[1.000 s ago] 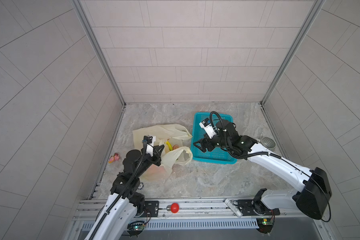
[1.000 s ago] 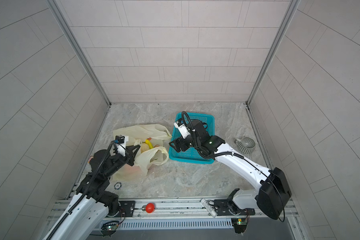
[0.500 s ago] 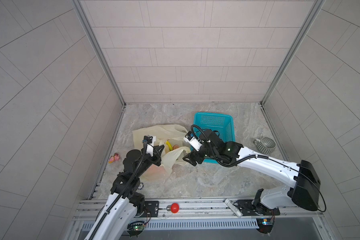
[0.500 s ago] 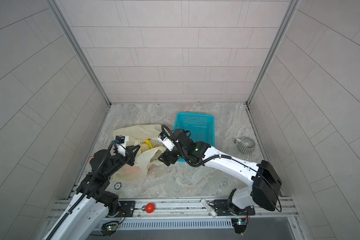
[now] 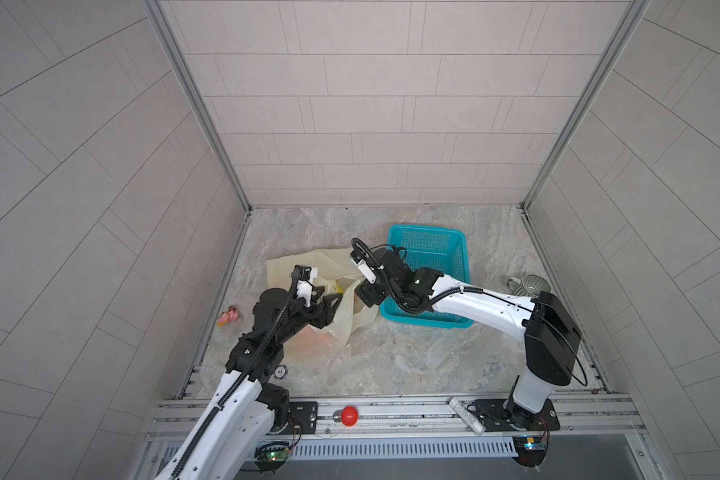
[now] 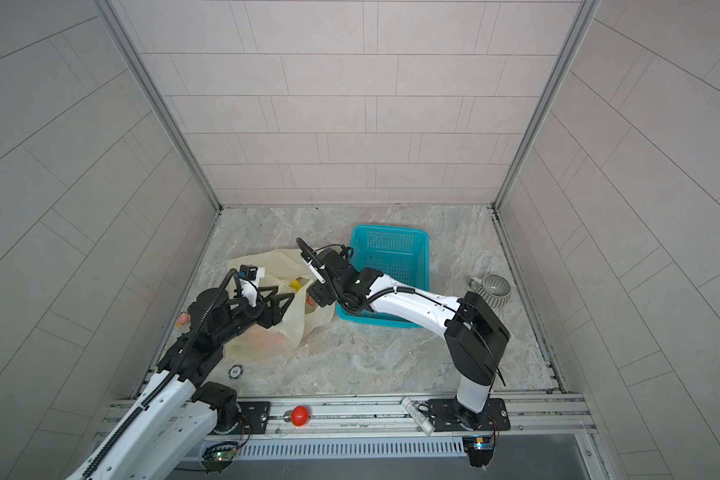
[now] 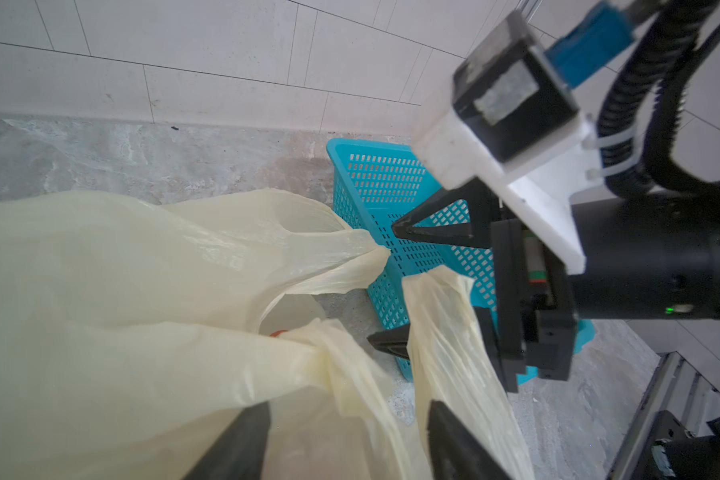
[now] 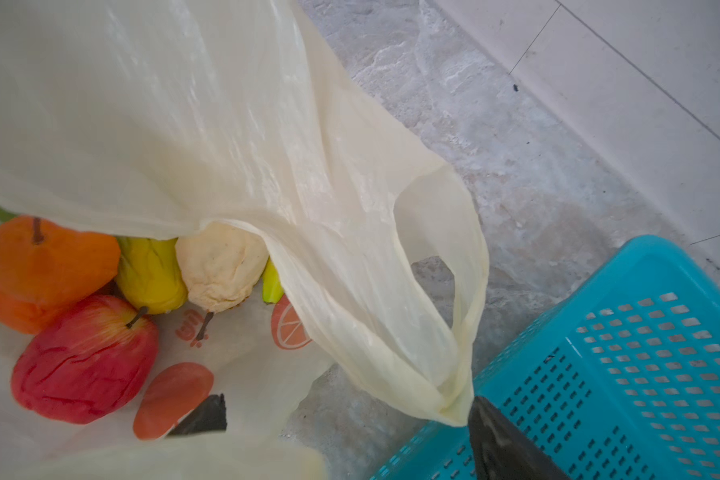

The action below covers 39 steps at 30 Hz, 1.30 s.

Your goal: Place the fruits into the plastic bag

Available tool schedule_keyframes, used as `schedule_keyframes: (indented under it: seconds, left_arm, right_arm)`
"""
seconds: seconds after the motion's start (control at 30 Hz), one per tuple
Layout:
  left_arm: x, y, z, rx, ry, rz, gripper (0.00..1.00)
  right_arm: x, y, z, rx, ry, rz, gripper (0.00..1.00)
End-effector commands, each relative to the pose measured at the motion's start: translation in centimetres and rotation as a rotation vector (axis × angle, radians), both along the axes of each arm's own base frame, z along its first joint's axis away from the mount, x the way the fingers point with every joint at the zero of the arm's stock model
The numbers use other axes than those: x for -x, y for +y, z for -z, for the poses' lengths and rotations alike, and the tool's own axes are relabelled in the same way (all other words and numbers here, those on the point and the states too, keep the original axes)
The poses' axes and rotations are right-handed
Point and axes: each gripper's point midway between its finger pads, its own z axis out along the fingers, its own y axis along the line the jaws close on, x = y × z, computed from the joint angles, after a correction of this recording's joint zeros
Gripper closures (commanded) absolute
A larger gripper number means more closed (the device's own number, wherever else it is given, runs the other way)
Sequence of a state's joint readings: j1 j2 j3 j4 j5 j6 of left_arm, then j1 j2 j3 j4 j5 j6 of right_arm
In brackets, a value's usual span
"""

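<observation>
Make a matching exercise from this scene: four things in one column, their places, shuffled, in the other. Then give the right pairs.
Things:
A. red apple
B. striped mug
C. pink toy
D. teal basket

Places:
1. between the bag and the mug
2. inside the plastic bag
3. farthest left of the four in both top views
4. farthest right of the four in both top views

Pairs: A-2, B-4, C-3, D-1

Top pair overhead; wrist views close, sharing bag (image 7: 100, 270).

Crumpled cream plastic bag (image 5: 285, 268), mouth open, with red, orange, yellow and beige fruits (image 8: 150, 274) inside
</observation>
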<state>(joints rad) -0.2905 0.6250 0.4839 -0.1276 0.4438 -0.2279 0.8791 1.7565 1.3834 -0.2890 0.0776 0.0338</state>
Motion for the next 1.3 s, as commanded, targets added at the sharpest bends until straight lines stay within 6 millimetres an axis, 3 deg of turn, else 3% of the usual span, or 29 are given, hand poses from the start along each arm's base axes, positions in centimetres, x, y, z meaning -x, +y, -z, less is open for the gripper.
schedule_keyframes:
  seconds: [0.0,0.17,0.43,0.7,0.77,0.83,1.0,1.07,1.27]
  left_arm:
    - [0.3,-0.7,-2.3,0.047,0.001,0.029,0.0]
    - [-0.7,1.4,-3.3,-0.013,0.074,-0.106,0.0]
    - [-1.6,5.7,-4.8,-0.025,0.04,-0.372,0.0]
    - [-1.3,6.4,-3.6,-0.026,0.058,-0.412,0.0]
    - [-1.3,6.5,-3.6,-0.024,0.056,-0.42,0.0]
    - [-1.2,6.8,-4.0,-0.02,0.04,-0.434,0.0]
    - [-0.9,8.7,-5.3,-0.021,0.009,-0.536,0.0]
    - [-0.6,9.6,-5.5,-0.016,0.0,-0.587,0.0]
    - [0.4,12.8,-5.8,0.0,-0.02,-0.767,0.0]
  right_arm:
    - [-1.6,-0.5,0.3,0.04,-0.013,-0.006,0.11]
    - [-2.1,0.0,1.5,0.043,0.043,-0.035,0.11]
    - [-3.9,0.5,3.3,0.089,0.06,-0.024,0.11]
    - [-6.0,2.0,2.1,0.057,0.04,-0.019,0.16]
    - [-6.3,2.4,1.9,0.041,0.044,-0.019,0.23]
    - [-6.6,2.7,2.0,0.025,0.049,-0.01,0.36]
    - [-7.5,3.0,1.8,-0.036,0.053,0.03,0.85]
    - [-7.9,2.9,1.2,-0.077,0.057,0.053,0.97]
    - [-8.5,2.3,-3.5,-0.226,0.0,0.098,1.0]
